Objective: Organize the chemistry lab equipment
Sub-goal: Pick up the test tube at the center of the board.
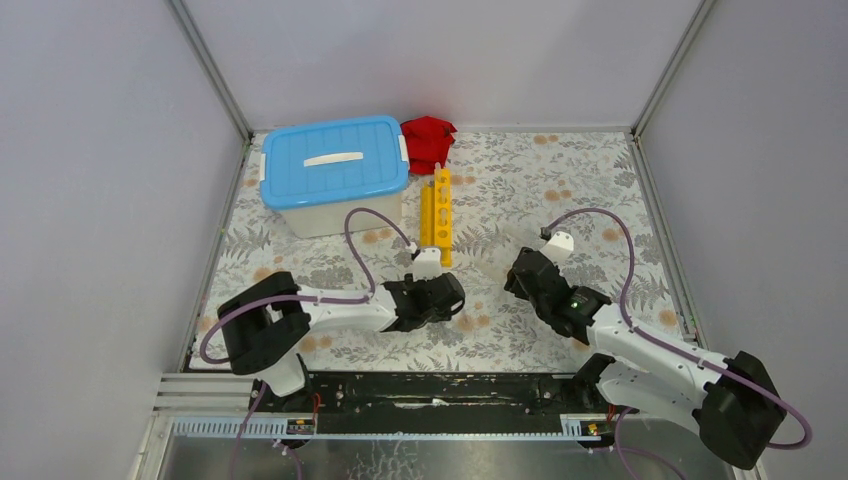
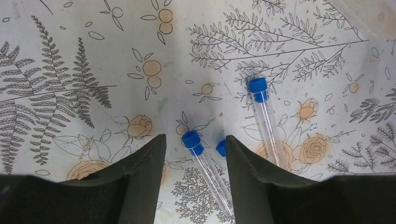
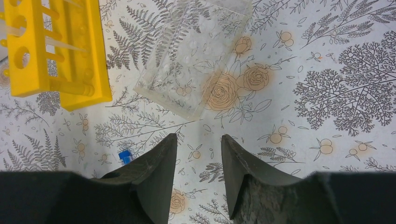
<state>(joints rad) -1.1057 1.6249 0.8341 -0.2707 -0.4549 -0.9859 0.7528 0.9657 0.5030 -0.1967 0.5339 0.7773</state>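
top view: the left gripper (image 1: 447,290) sits at lower centre, just below the yellow rack (image 1: 437,215), with the right gripper (image 1: 522,268) to its right.
left wrist view: its fingers are spread and a blue-capped tube (image 2: 209,175) lies between them, cap uppermost, its long axis running down-frame.
right wrist view: jaws apart and empty, with the clear holder (image 3: 196,60) above them.

Yellow rack (image 1: 437,213), blue-lidded white tub (image 1: 335,165), floral tablecloth (image 1: 565,190).
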